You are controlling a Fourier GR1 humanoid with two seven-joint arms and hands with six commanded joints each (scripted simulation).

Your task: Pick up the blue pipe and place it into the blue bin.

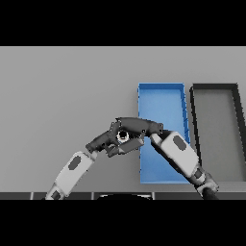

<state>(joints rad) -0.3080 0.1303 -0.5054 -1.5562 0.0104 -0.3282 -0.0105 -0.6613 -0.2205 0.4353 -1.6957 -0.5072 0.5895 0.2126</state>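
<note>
Both robot hands meet just left of the blue bin (161, 98), the left robot hand (106, 139) and right robot hand (139, 126) too tangled to read, and only the blue pipe's open end is visible, so confirm a firm hold before moving rightward over the bin.

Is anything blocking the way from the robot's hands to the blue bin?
Nothing visible does. The left hand and right hand meet at the blue bin's left wall. Only the right forearm lies over its lower part. Only the pipe's open end can be made out.
</note>
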